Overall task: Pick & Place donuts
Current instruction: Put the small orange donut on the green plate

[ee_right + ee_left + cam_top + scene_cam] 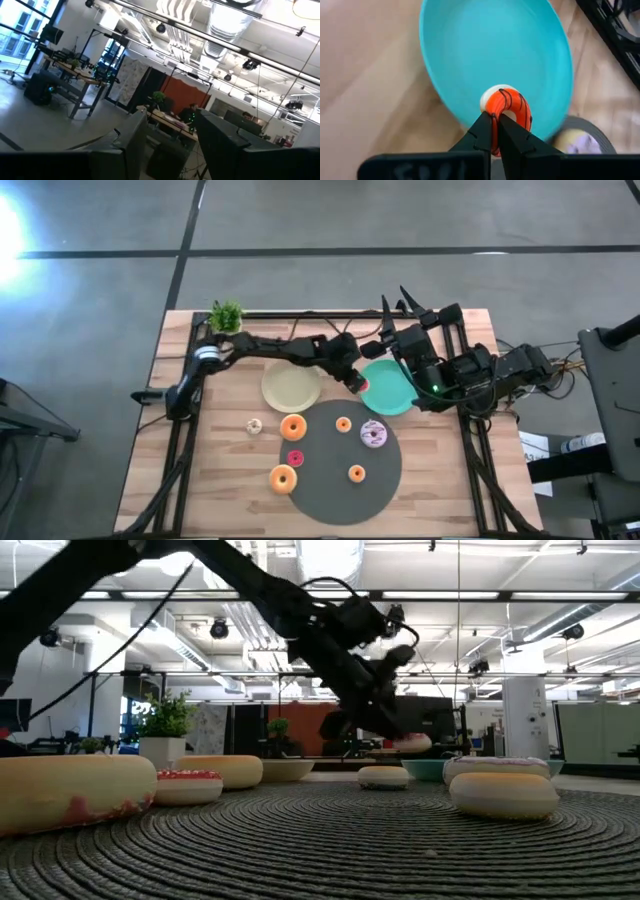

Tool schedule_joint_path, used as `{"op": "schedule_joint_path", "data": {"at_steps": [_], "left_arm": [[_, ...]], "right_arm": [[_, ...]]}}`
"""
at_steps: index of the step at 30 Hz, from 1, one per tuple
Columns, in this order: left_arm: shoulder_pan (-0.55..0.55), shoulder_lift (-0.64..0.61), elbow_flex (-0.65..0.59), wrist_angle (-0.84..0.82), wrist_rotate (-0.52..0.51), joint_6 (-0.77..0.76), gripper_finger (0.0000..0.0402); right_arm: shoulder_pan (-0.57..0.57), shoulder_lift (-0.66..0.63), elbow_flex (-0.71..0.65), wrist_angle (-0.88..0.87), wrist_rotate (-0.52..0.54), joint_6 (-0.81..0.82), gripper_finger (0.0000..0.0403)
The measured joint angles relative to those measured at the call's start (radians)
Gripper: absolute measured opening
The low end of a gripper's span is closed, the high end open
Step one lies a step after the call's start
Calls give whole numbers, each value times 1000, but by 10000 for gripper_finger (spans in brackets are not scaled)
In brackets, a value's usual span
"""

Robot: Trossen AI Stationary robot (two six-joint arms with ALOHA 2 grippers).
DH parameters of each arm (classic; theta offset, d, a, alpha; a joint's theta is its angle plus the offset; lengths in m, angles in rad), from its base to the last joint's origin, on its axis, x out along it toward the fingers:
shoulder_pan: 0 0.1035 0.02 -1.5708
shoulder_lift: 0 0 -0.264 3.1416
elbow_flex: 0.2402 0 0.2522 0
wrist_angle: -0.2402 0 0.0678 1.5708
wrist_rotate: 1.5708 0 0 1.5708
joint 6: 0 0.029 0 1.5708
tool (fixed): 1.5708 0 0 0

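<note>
Teal plate (470,55) lies directly under my left end effector (496,131), which pinches an orange-iced ring donut (507,107) edge-up over its nine o'clock rim.

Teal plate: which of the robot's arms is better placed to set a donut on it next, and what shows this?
Left. The left gripper is shut on an orange donut over the teal plate. The right gripper points open and empty into the room.

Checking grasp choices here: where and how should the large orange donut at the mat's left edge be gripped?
The large orange donut lies flat, half on the grey mat. Come straight down from above and pinch across one side of its ring, one finger in the hole.
</note>
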Motion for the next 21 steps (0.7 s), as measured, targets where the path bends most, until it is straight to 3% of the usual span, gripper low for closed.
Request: {"op": "schedule_joint_path", "data": {"at_steps": [11,21], "left_arm": [[-10,124,194,-68,-28,123,4],[-10,132,199,-80,-71,190,115]], "right_arm": [[1,-22,0,2,0,0,160],[2,-24,-7,2,-1,0,160]]}}
